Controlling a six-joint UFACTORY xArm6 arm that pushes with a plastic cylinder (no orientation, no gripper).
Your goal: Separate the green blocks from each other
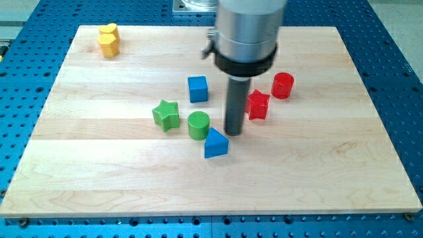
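blue triangular block (216, 143) sits just below-left of my tip (233, 133); my end effector, a bare rod, holds nothing. green cylinder (198, 125) left, green star (166, 114) just beyond. i'd wedge between them, pushing slowly.

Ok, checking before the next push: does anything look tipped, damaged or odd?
Nothing stands out. The green star and green cylinder sit flat, close together; my tip rests just right of the cylinder, beside the blue triangular block.

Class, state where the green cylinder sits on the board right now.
The green cylinder is near the board's centre, just right of the green star, above-left of the blue triangle, with my tip to its right.
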